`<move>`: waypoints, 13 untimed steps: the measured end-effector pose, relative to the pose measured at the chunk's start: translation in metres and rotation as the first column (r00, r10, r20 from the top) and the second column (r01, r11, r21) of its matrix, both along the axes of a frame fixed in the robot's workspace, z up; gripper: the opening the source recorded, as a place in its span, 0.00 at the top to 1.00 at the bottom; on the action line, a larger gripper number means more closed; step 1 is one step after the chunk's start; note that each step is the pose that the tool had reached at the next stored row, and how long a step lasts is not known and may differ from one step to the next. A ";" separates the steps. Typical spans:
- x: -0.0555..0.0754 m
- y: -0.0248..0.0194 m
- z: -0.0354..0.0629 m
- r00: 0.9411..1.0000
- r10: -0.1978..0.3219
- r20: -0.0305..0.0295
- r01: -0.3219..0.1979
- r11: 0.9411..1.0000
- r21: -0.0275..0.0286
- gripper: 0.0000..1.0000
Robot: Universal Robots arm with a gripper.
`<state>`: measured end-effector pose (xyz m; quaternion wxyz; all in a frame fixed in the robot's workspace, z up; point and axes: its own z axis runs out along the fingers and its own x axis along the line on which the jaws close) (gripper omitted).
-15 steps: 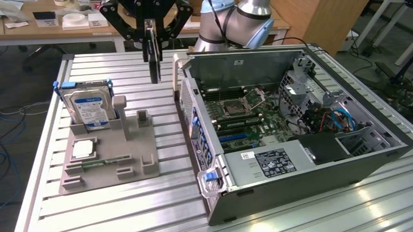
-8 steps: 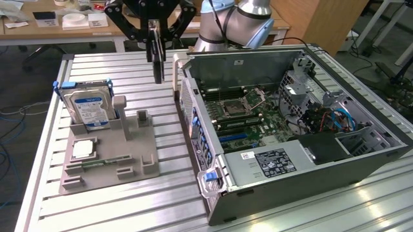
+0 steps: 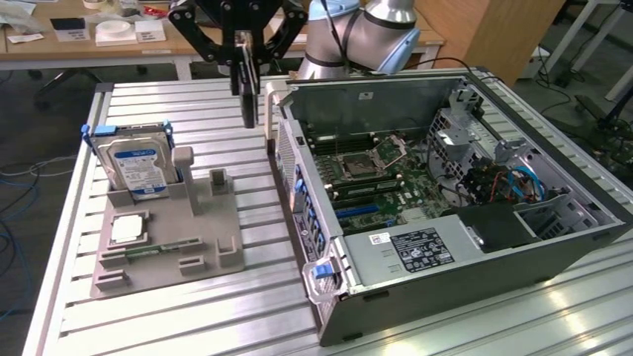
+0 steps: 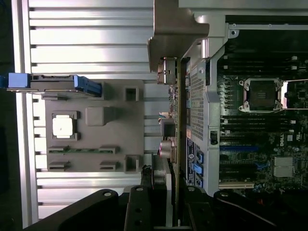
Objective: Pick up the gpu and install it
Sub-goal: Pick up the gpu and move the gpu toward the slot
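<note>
tool (image 3: 244, 59) around gpu (image 3: 248, 107), near case (image 3: 475, 282)

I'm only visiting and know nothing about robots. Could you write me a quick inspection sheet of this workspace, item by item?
Surface: slatted metal table carrying a grey holder tray and an open computer case.
Job's things: gpu hanging edge-down in the air between tray and case, not yet on the motherboard.
Clutter: hard drive standing in the tray; processor chip and memory stick lying in it.
Grippers: gripper shut on the gpu.
Cables: blue cables inside the case; loose cables on the floor.
Surroundings: wooden desk with small boxes behind the table.
</note>
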<state>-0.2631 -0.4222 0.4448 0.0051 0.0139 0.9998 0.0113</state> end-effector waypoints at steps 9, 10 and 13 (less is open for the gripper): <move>0.009 0.0000 -0.0005 1.000 0.000 0.000 0.000 1.000 0.000 0.72; 0.010 0.0000 -0.0005 1.000 0.000 0.000 0.000 1.000 0.000 0.72; 0.014 0.0000 -0.0007 1.000 0.000 0.000 0.000 1.000 0.000 0.72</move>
